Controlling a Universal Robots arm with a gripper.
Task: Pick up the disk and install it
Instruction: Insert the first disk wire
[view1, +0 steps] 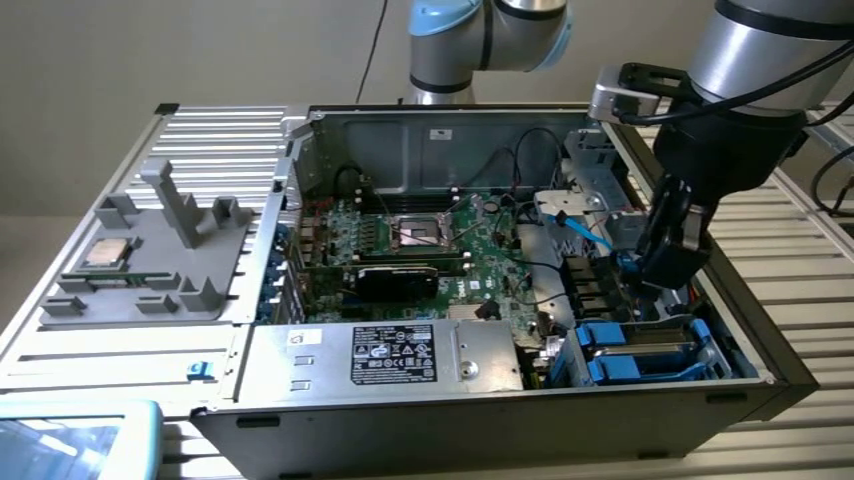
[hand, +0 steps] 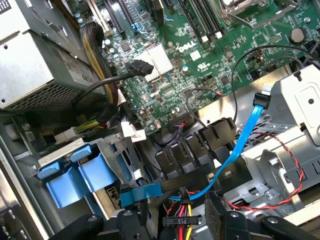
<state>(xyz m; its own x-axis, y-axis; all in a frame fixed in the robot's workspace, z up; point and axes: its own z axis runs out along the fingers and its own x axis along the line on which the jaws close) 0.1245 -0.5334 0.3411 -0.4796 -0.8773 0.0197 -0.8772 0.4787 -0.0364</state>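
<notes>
- End effector (view1: 663, 275) sits low inside the open computer case (view1: 400, 140), fingers apart, nothing gripped.
- The disk (view1: 638, 352), in its blue carrier, lies in the corner bay beside the silver box (view1: 481, 365), near the end effector but not touching it.
- Blue data cable (hand: 240, 145) and red-black wires (hand: 280, 150) cross ahead of the fingers.
- The disk's label cannot be made out; bay metalwork covers part of the carrier.

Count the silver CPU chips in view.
1. The CPU chip lies on the grey tray at the exterior view's left, outside the computer case. Others may be hidden.
</notes>
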